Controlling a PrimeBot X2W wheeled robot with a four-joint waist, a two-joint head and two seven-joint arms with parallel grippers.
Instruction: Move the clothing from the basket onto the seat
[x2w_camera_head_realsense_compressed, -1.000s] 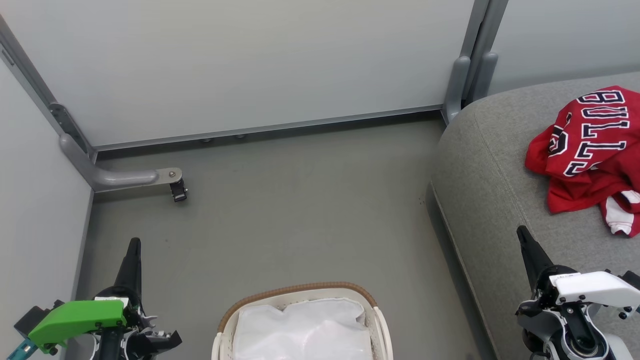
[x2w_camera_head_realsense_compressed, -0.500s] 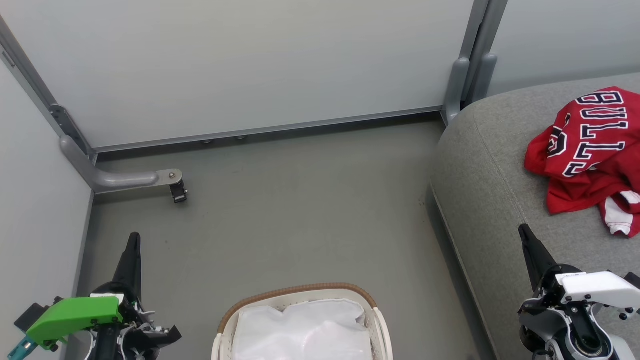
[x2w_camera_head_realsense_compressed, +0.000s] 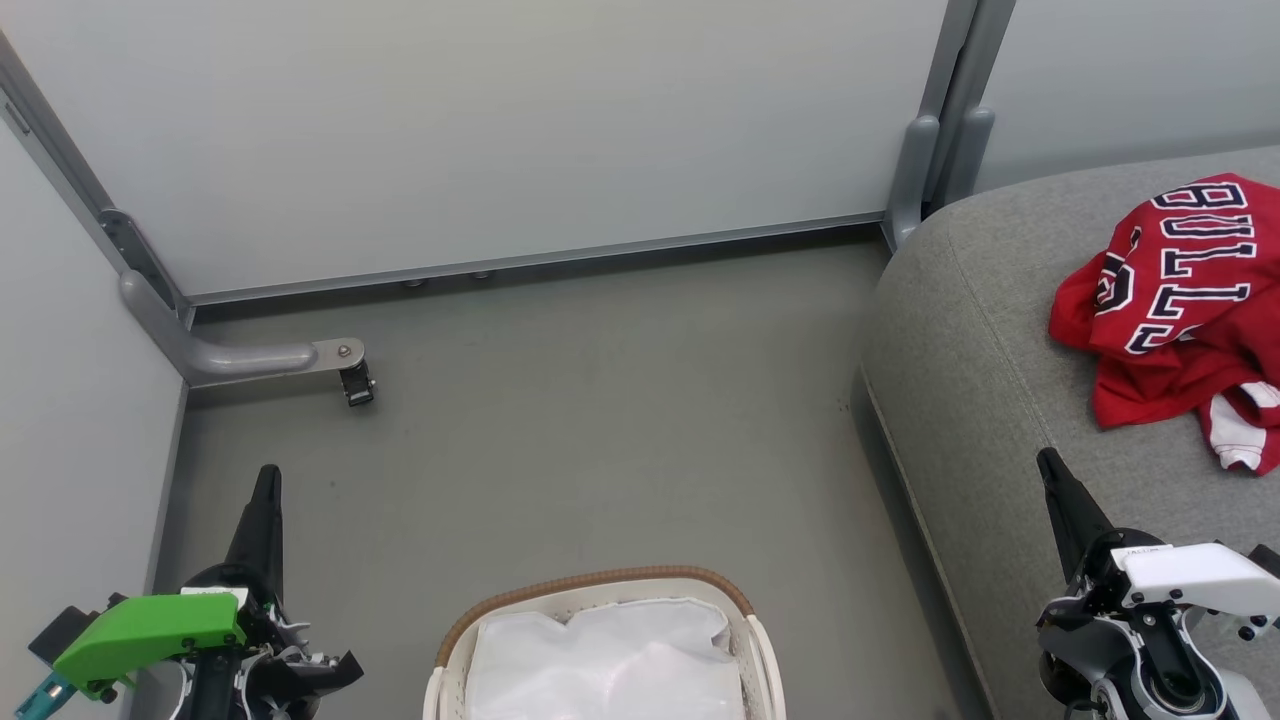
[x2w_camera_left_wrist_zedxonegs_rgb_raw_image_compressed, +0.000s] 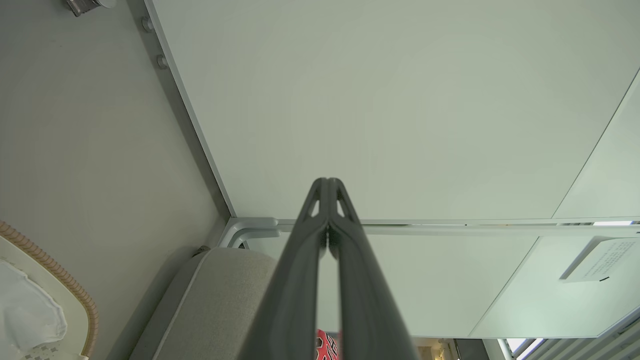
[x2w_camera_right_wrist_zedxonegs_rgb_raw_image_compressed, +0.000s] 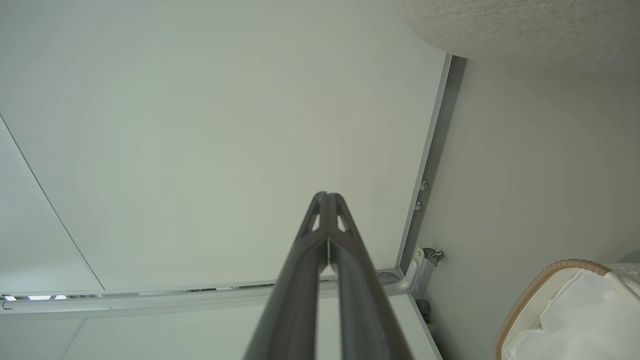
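Sitting crumpled on the seat (x2w_camera_head_realsense_compressed: 980, 380), far right: the red clothing (x2w_camera_head_realsense_compressed: 1180, 300), jersey lettering face up, a white-trimmed bit at its near edge. Basket (x2w_camera_head_realsense_compressed: 600, 583) is on the floor (x2w_camera_head_realsense_compressed: 600, 420) at bottom centre, near the seat's side but apart from it, white lining (x2w_camera_head_realsense_compressed: 600, 660) showing inside. Left fingers (x2w_camera_head_realsense_compressed: 262, 530) are clenched tip to tip, gripping nothing, over the floor left of the basket. Right fingers (x2w_camera_head_realsense_compressed: 1070, 510) are likewise clenched and empty, above the seat's near part, short of the clothing. Both point towards the pale wall panel (x2w_camera_head_realsense_compressed: 500, 130). In the left wrist view, a red sliver of clothing peeks between the finger shafts, beside the seat corner.
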